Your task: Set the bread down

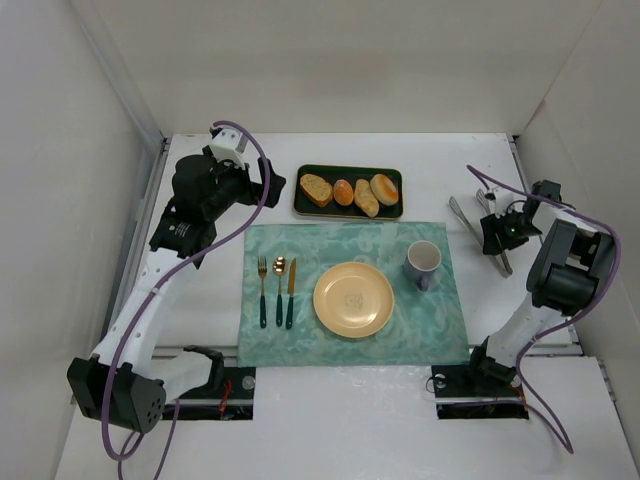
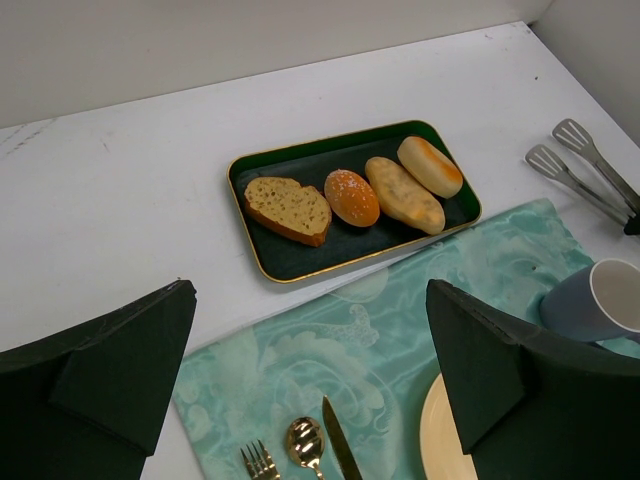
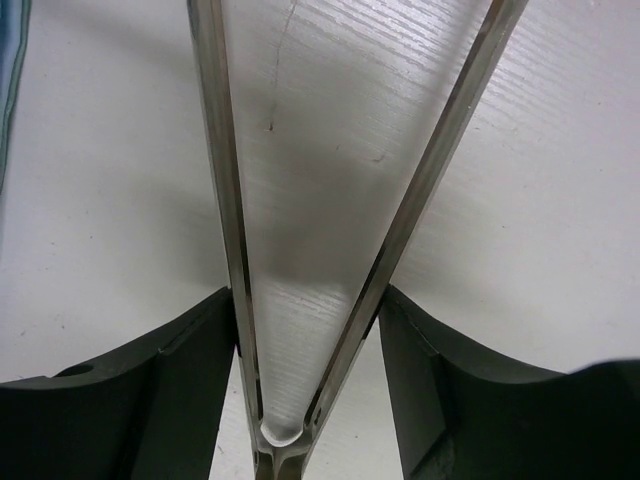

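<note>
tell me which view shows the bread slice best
Left wrist view: the bread lies large and unobstructed, crumb face up, at the left end of the tray. The top view shows it too, only small. The right wrist view shows just tongs and table, no bread.

Bread (image 1: 316,189) leftmost on tray (image 1: 340,212); tongs (image 1: 460,213) far right.

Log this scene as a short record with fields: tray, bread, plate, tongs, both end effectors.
tray: dark green gold-rimmed rectangular tray, beyond teal patterned placemat
bread: flat toasted golden-brown slice, left end of tray
plate: round yellow plate, on the placemat
tongs: silver metal tongs, right of the placemat
left end effector: open, holding nothing
right end effector: partly open around both tong arms
</note>
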Motion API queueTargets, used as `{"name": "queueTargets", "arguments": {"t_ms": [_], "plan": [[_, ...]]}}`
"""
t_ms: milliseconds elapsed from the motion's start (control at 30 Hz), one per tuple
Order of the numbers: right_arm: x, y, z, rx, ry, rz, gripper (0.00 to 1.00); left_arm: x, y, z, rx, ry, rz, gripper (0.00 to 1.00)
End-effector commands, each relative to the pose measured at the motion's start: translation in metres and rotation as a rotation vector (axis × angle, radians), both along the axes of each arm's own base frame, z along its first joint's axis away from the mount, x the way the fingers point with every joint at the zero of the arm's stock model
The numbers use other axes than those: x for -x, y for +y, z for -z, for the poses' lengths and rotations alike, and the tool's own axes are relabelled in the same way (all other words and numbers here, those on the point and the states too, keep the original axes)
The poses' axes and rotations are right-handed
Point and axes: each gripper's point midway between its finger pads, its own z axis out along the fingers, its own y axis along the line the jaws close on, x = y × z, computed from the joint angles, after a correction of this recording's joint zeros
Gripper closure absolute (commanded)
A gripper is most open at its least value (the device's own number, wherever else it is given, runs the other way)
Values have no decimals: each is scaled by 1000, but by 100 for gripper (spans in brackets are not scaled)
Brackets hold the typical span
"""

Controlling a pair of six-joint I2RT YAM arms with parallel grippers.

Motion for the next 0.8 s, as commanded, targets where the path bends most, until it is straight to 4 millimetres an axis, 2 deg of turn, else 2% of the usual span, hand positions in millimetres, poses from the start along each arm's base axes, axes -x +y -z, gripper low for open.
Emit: {"name": "queueTargets", "arguments": {"t_ms": [0,300,433,467,500,567,600,633,700,733,767], "plan": [[-14,2,-25,10,-96,13,38,2,-3,-30,29,-78,18,0],[-37,15,-102,-44,-301,25,39,5,-4,-35,35,-96,28,0],[-46,23,-144,-80,-400,9,39,6,-6,-31,34,-86,37,0],[-46,25,-149,-85,-413,2,39,6,-6,-31,34,-86,37,0],[-47,27,-165,-87,-449,1,39,5,-6,-34,44,-92,35,0],[-49,33,-184,-110,-491,-16,39,5,-6,-34,45,-92,35,0],[-50,38,-201,-130,-528,-24,39,5,-6,-34,45,-92,35,0],[-50,41,-202,-143,-532,-34,39,5,-6,-34,45,-92,35,0],[-51,52,-228,-171,-584,-47,39,5,-6,-29,42,-83,35,0],[-50,55,-233,-191,-585,-52,39,5,-6,-29,42,-83,35,0],[-51,74,-239,-225,-585,-95,39,5,-6,-29,42,-83,35,0]]}}
